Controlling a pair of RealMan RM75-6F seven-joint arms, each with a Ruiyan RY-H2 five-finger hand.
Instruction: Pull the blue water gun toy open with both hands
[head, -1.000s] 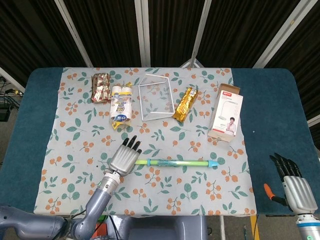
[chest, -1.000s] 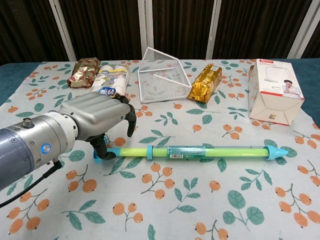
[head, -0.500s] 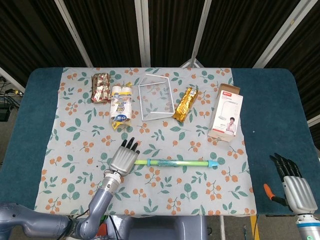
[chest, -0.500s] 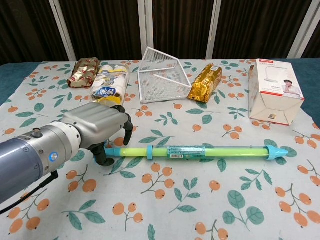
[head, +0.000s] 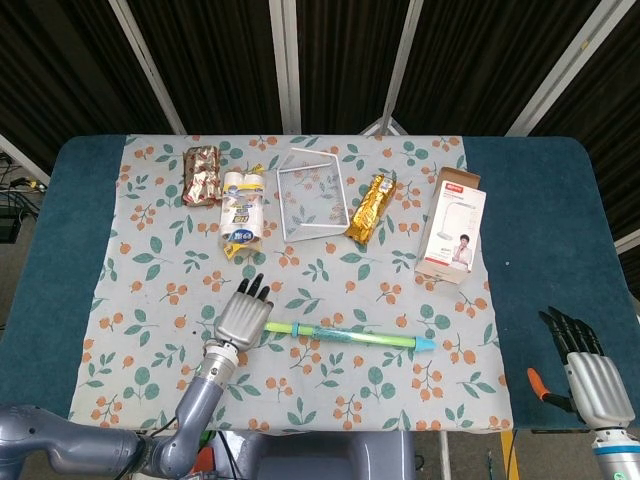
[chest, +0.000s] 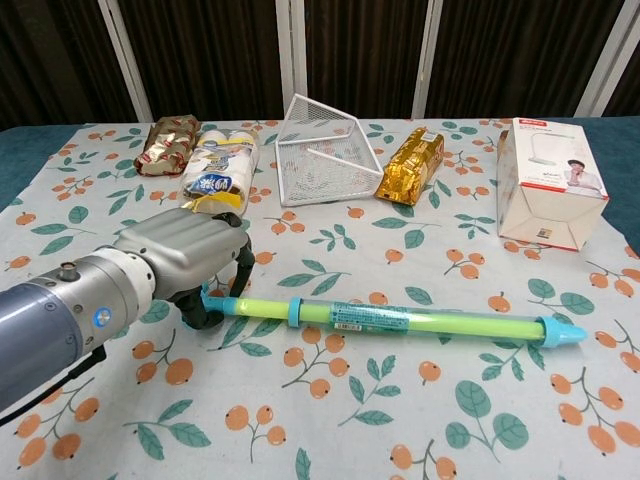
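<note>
The blue water gun toy (head: 345, 335) (chest: 390, 318), a long yellow-green tube with blue ends, lies across the floral cloth near the front, slanting down to the right. My left hand (head: 242, 315) (chest: 185, 260) grips its left end, with fingers curled around the blue handle; that end looks slightly raised. The blue tip (chest: 562, 333) rests on the cloth at the right. My right hand (head: 590, 375) hovers at the table's front right corner, far from the toy, fingers straight and holding nothing. The chest view does not show it.
Along the back stand a gold snack bag (head: 203, 173), a white roll pack (head: 242, 210), a white wire rack (head: 312, 193), a gold packet (head: 368, 208) and a lamp box (head: 453, 225). The orange part beside my right hand is its thumb.
My left hand closed on the toy's left end, which stayed about where it was. The toy turned, so its right tip swung towards the front edge. The right hand stayed put.
</note>
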